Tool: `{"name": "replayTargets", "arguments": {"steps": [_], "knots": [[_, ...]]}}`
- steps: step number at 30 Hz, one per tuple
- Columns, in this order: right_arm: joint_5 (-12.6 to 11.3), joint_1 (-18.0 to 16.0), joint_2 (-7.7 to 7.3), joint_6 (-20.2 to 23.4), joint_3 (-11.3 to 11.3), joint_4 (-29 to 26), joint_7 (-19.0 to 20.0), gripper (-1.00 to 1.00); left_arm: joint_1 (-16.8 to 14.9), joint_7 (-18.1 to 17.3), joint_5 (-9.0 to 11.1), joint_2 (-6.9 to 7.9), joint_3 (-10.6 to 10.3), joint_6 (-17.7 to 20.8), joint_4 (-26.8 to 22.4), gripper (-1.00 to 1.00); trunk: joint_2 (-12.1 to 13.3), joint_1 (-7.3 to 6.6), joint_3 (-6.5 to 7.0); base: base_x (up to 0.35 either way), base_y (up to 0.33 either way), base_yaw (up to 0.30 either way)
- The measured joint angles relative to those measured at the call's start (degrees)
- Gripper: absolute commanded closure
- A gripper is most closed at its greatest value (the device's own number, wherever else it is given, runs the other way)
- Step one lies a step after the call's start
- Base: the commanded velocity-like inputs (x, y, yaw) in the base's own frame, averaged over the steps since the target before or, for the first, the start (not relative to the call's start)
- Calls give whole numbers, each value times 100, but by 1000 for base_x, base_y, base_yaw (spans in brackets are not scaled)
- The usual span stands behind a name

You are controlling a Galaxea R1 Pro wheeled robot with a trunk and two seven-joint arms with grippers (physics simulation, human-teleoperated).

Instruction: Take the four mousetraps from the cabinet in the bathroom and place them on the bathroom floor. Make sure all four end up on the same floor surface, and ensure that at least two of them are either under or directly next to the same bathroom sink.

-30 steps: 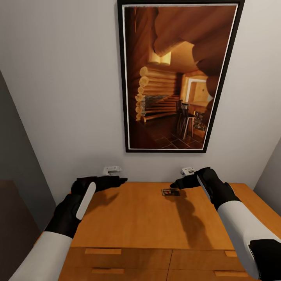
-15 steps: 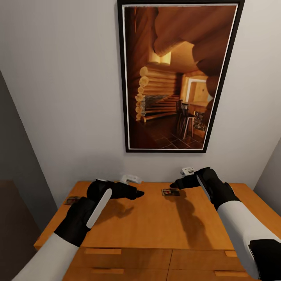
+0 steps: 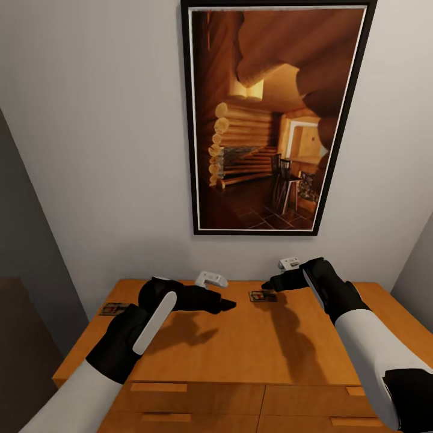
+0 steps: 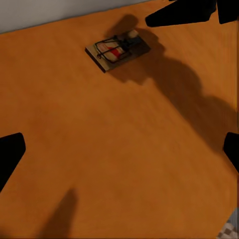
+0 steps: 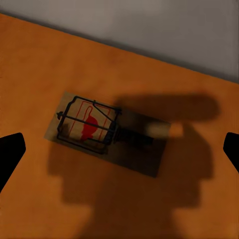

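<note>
Head view: both black grippers, left [image 3: 225, 305] and right [image 3: 269, 284], are hovering empty over the orange-brown wooden cabinet [image 3: 228, 343], flanking a small tan wire-sprung mousetrap [image 3: 262, 296]. Wrist views: jaws are gaping wide; pickup is pending, likely needing descent astride the board.

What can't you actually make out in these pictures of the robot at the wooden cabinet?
- Mousetraps: two show on the cabinet, one in the middle, one at the far left; head view. Where the other two are cannot be told.
- Left trap: too small for detail.
- Drawers: shut, contents hidden.
- Left gripper and right gripper: dark, jaw gap unclear in head view; wrist views suggest both open.
</note>
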Motion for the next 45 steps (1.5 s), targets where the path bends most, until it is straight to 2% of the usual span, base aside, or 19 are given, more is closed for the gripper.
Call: {"name": "replayTargets", "arguments": {"steps": [24,34,45], "knots": [[0,0,-1,0,7,0,6,-100,0,16,43,30,45,22,-168,-100,0,0,0,4,0,0],[8,0,0,0,6,0,6,-100,0,25,40,27,64,0,-167,-100,0,-2,0,231,37,0],[18,0,-5,0,10,138,15,-100,0,28,36,29,65,-2,-167,-100,0,0,0,51,7,0]]}}
